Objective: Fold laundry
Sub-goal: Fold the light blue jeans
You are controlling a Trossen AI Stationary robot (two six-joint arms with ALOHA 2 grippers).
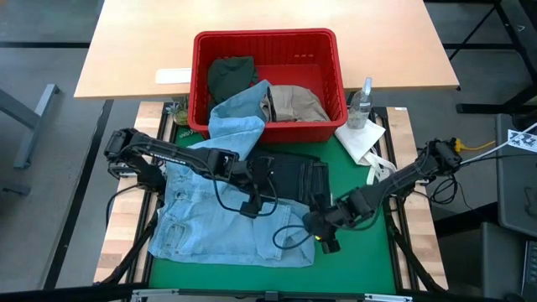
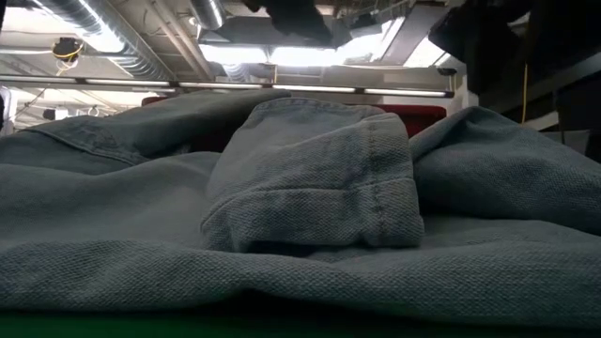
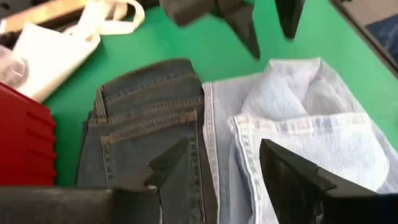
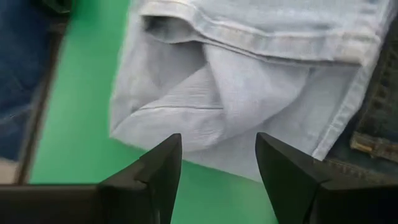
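Light blue denim (image 1: 210, 218) lies spread over the left of the green mat (image 1: 352, 260), and one part of it (image 1: 239, 117) reaches over the red basket's front rim. Folded dark navy jeans (image 1: 289, 172) lie on the mat mid-table, beside the denim (image 3: 298, 124). A dark olive piece (image 1: 231, 74) and a beige piece (image 1: 294, 102) lie in the basket. My left gripper (image 3: 217, 152) stands open above the seam between the jeans (image 3: 143, 137) and the denim. My right gripper (image 4: 217, 146) stands open above a bunched hem corner of the denim (image 4: 249, 74), near the mat's front.
The red basket (image 1: 201, 84) stands at the far edge of the mat. A white cloth (image 1: 361, 138) and a clear bottle (image 1: 361, 102) sit to its right. Bare green mat shows at the right and front. A wooden table (image 1: 386, 50) lies behind.
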